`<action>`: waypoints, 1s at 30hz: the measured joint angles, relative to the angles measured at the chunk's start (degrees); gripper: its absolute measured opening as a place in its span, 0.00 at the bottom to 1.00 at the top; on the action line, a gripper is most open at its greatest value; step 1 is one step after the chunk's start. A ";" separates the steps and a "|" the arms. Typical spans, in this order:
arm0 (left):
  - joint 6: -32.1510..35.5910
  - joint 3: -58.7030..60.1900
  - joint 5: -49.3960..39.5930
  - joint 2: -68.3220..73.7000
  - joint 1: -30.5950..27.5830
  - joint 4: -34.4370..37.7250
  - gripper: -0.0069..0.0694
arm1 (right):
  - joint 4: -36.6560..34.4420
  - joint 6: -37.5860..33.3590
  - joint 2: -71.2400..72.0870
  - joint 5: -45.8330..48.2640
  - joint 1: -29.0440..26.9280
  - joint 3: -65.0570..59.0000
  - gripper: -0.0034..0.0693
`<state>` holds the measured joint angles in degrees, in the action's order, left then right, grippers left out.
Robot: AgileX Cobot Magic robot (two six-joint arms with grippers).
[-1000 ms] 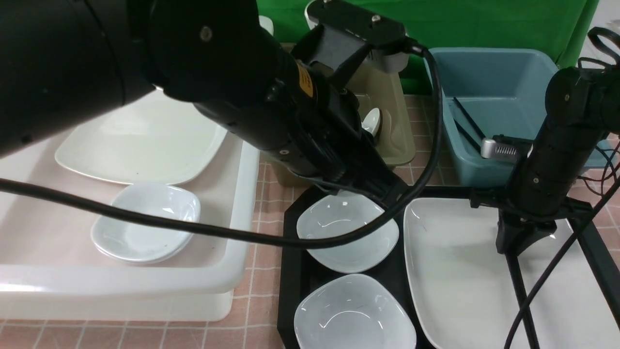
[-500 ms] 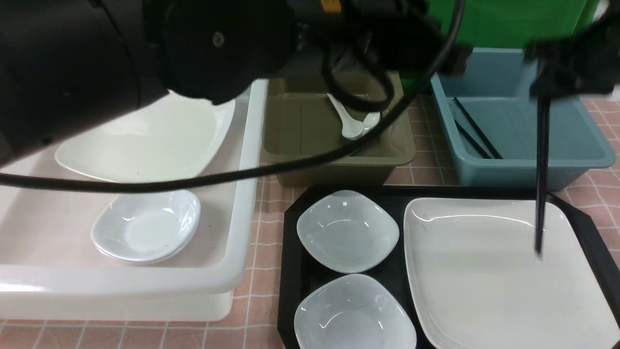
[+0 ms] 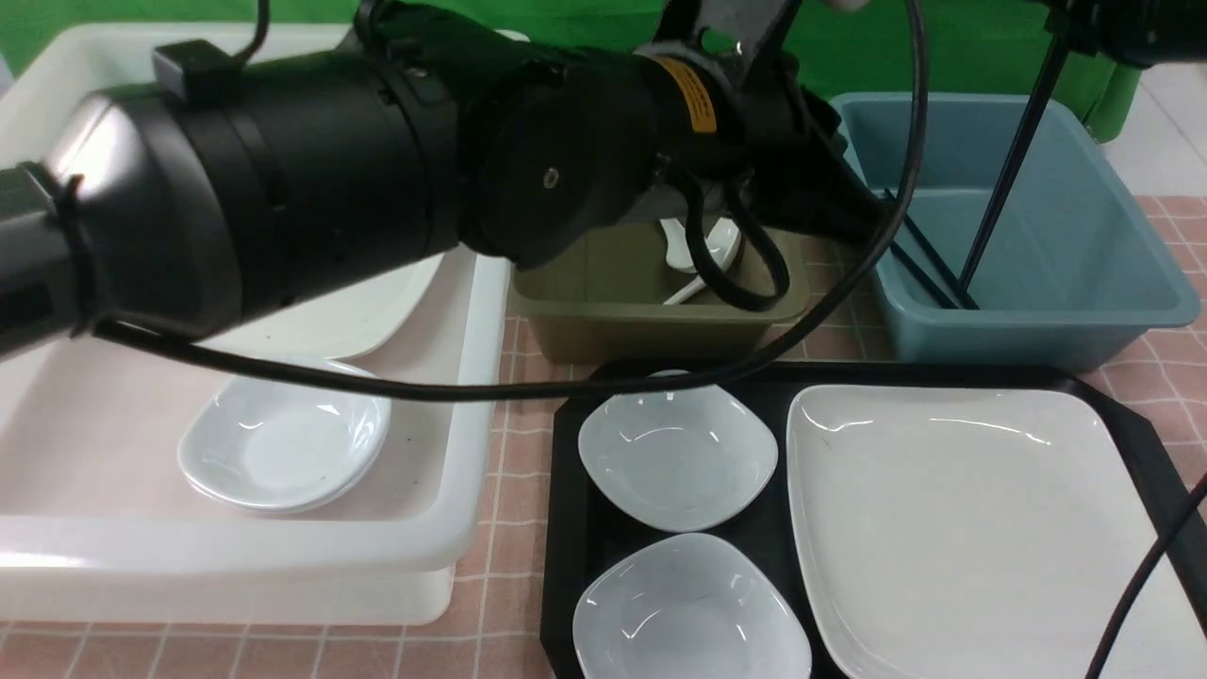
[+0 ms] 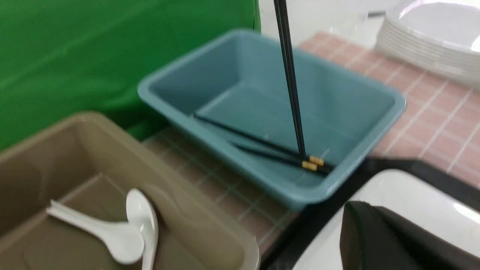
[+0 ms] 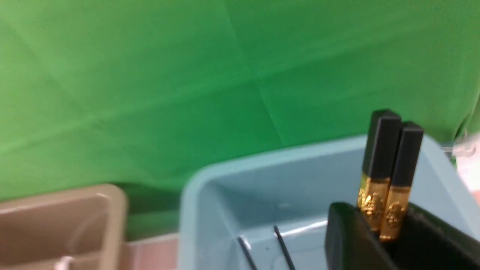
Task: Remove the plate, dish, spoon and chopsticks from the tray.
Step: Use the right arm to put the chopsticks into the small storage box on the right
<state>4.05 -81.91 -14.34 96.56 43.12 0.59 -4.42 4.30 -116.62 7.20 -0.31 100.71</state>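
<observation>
The black tray (image 3: 563, 528) holds the large cream plate (image 3: 962, 528) and two small white dishes (image 3: 677, 457) (image 3: 688, 608). My right gripper (image 3: 1070, 28) (image 5: 382, 225) is shut on the black chopsticks (image 3: 1009, 179) (image 4: 290, 86) (image 5: 386, 165) at their gold bands. Their thin ends hang down into the blue tub (image 3: 1113, 311). My left gripper (image 3: 863, 226) (image 4: 356, 217) is shut and empty, high above the table. Two white spoons (image 3: 698, 250) (image 4: 123, 236) lie in the olive tub (image 3: 660, 330).
Another pair of chopsticks (image 3: 929, 259) (image 4: 255, 144) lies in the blue tub. A white bin (image 3: 471, 396) on the left holds a large plate and stacked small dishes (image 3: 283, 443). The left arm spans the upper middle. A stack of plates (image 4: 431, 45) stands beyond the blue tub.
The right gripper rose from the plate with the chopsticks and carried them over the blue tub. The left arm lifted off the tray toward the tubs. Two spoons still lie in the olive tub.
</observation>
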 joint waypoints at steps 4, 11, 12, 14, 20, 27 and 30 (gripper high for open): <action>0.00 0.00 -0.65 0.05 0.00 -0.20 0.09 | -0.06 0.00 -2.70 -0.18 -0.07 0.00 0.31; 0.00 0.00 -5.41 -0.05 0.00 -0.22 0.09 | -0.06 1.49 -4.22 3.02 -0.07 0.00 0.51; 0.00 0.00 -6.46 -0.19 0.00 -0.22 0.09 | -0.06 1.49 -4.02 3.58 -0.07 0.00 0.55; 0.00 -0.06 -9.44 -1.06 0.00 -0.22 0.09 | -0.06 1.49 -2.95 7.14 -0.07 0.00 0.62; -0.09 -1.95 -26.10 -5.06 0.00 -0.27 0.09 | -0.14 0.36 6.69 25.07 -0.07 0.04 0.59; -0.24 -2.88 -50.09 -4.69 0.00 2.29 0.09 | -6.12 -11.93 20.59 53.05 0.63 0.42 0.14; -0.08 -2.88 -53.01 -2.80 0.00 2.42 0.09 | -7.98 -14.92 26.35 57.63 3.29 -1.90 0.09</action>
<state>3.97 -84.79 -67.36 93.76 43.12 3.01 -12.40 -10.62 -90.27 64.83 2.98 98.82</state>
